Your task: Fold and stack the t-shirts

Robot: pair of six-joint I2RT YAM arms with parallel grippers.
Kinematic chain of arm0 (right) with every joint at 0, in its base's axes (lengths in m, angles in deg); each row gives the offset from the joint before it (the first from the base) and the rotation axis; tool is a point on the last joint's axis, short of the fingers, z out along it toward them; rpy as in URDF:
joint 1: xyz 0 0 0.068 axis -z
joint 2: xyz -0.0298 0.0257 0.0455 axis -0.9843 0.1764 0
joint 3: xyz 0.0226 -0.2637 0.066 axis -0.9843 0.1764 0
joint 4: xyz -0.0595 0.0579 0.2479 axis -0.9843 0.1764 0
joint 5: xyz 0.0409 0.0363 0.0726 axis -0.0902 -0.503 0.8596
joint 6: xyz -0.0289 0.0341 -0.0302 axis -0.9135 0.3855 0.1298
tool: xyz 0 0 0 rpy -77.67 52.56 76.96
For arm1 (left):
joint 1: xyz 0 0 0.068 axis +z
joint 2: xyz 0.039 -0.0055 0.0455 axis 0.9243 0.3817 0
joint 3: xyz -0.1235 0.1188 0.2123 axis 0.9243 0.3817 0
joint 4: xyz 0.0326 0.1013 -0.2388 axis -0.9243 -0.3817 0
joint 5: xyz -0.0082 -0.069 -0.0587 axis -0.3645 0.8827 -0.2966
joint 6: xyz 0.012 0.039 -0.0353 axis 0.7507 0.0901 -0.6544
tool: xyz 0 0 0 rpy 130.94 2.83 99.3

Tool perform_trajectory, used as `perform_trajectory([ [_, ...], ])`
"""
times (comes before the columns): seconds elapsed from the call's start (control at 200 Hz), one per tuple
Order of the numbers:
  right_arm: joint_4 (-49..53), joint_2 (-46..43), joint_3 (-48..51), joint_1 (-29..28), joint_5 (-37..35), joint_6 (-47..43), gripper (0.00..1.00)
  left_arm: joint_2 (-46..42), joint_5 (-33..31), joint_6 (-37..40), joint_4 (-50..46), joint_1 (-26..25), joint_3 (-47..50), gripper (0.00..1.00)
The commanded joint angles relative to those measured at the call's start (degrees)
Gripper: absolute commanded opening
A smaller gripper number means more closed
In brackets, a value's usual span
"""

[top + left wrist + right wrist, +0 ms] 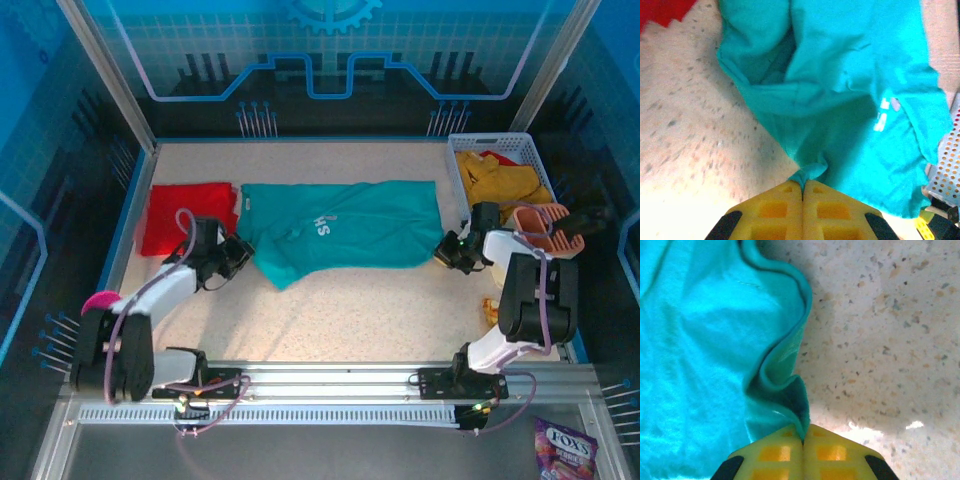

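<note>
Top external, hard to make out: from above we find both sets of fingertips small and dark against the cloth. The yellow shirts (pixel 497 180) lie bunched in the white basket (pixel 530 150), and we cannot count them.
Cut off: in the left wrist view the red shirt (pixel 660 10) is only a corner at the top left edge, and the basket is a perforated sliver at the right edge.
Left arm (pixel 160 290): bent at the elbow, wrist low over the tabletop (pixel 380 310), between the red shirt and the near left corner of the teal shirt (pixel 340 225).
Left fingers (pixel 775 205): pressed together, pinching a small pucker of the teal shirt's edge.
Right arm (pixel 535 290): folded close, wrist at the teal shirt's right edge, just beside the basket.
Right fingers (pixel 830 450): pressed together on a curled fold of the hem.
Teal shirt: spread across the middle of the tabletop, wrinkled, with its white lettering facing up.
Red shirt: we see a flat, roughly square shape at the left, just beside the teal shirt.
</note>
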Motion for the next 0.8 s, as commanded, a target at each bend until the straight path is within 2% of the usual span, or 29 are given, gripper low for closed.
perform_trajectory([
  [0.0,3.13,-4.09,1.24,-0.86,-0.85,0.78,0.00,-9.12,-2.84,0.87,-17.97,0.04,-1.49,0.00],
  [0.12,5.39,-5.68,1.36,-0.79,-0.68,0.14,0.00,-16.93,-2.46,-0.96,-25.13,-0.44,-0.84,0.00],
  [0.465,10.23,-13.89,5.83,0.10,-1.73,-1.72,0.00,-31.32,-1.98,-6.53,-34.21,-3.24,5.81,0.00],
  [0.65,11.85,-16.88,8.25,0.27,-0.88,-1.87,0.00,-34.24,-1.04,-6.50,-36.59,-3.62,6.36,0.00],
  [0.795,13.17,-18.58,8.66,0.41,-0.78,-1.81,0.00,-30.17,0.31,-5.48,-34.33,-3.70,2.37,0.00],
])
